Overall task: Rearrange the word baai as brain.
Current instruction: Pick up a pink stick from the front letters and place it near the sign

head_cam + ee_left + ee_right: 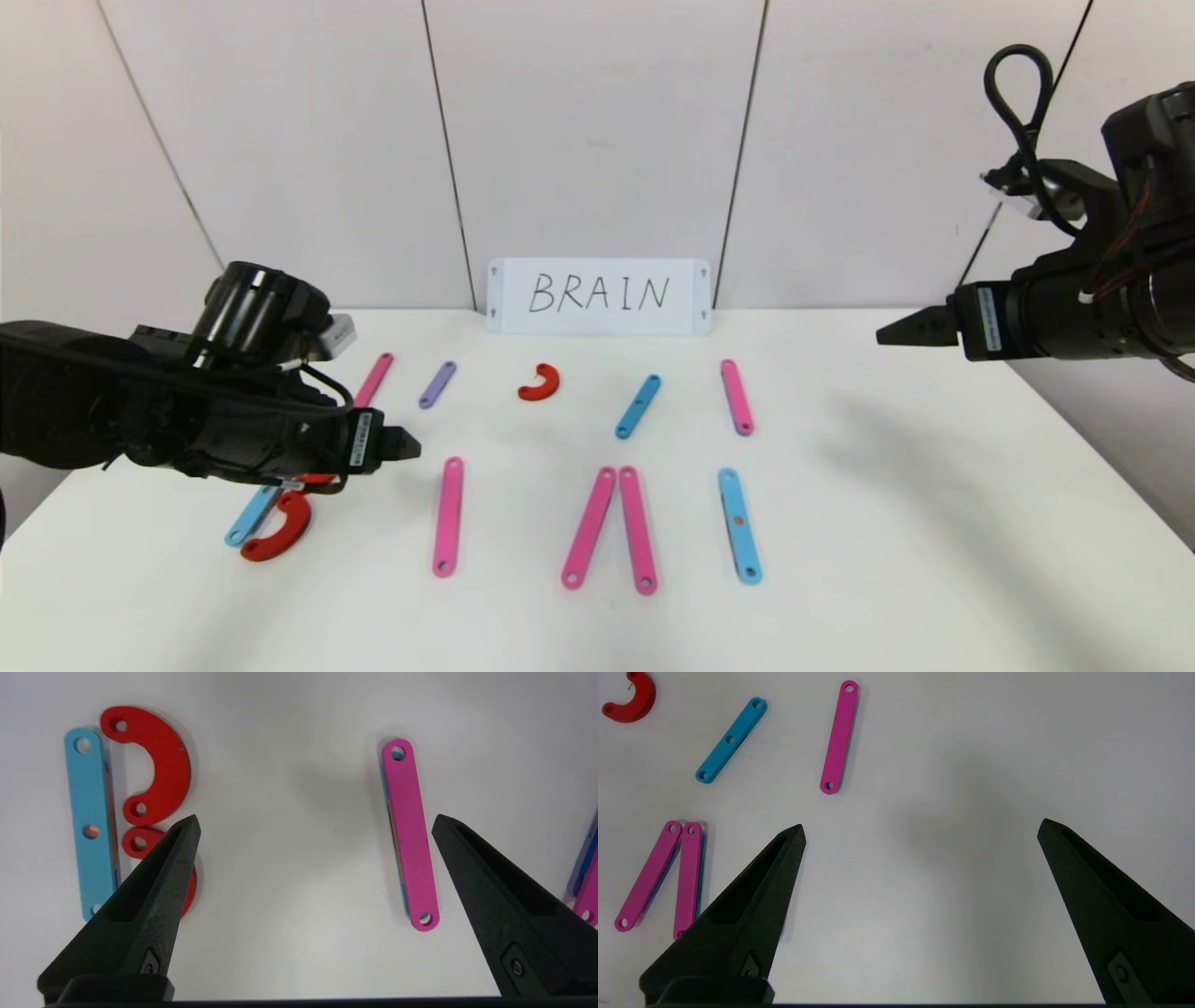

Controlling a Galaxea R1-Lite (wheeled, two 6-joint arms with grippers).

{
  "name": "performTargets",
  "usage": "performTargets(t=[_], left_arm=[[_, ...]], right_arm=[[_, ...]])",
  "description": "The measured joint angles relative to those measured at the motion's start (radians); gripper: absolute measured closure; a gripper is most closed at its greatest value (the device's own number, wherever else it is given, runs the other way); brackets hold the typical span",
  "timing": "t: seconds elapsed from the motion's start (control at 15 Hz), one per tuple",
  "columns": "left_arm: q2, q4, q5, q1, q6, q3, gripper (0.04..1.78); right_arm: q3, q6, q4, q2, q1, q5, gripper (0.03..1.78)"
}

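Left gripper (315, 823) hovers low over the table (887, 523), jaws spread wide, nothing held; in the left wrist view its gap spans bare table between the red half-rings (156, 765) and a single pink strip (411, 835). Right gripper (920, 828) is parked high, right of the white card (598, 296), jaws wide open, empty.

Front row below the card: blue strip (250, 516) plus two red half-rings (280, 532) make the B, partly hidden under the left arm. Next comes the lone pink strip (448, 515), then a pink pair (611, 529) touching at the top like an A without a crossbar, then a blue strip (739, 525) as I. Spare parts lie in a row just in front of the card: pink strip (373, 379), purple strip (437, 384), red half-ring (541, 382), blue strip (638, 406), pink strip (737, 397).

Judged step: turn the lone pink strip into R, likely with the spare half-ring and purple strip. N still needs building right of the I.

To do it well:
- Come down with the jaws across a strip's narrow width, not its length.
- The pieces are flat and thin; get the tips down to the table or they may skid.
- Keep clear of the B; it is just beside one jaw.
- Put the half-ring's ends against the strip's upper half.
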Motion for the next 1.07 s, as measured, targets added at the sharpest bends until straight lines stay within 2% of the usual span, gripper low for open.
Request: performTargets(t=[0.4, 1.07], left_arm=[[-0.024, -0.002, 0.032, -0.149, -0.113, 0.081, 0.09], [0.077, -0.063, 0.035, -0.174, -0.145, 0.112, 0.09]], right_arm=[[0.003, -0.001, 0.000, -0.009, 0.002, 0.000, 0.07], [0.004, -0.001, 0.000, -0.016, 0.006, 0.000, 0.07]])
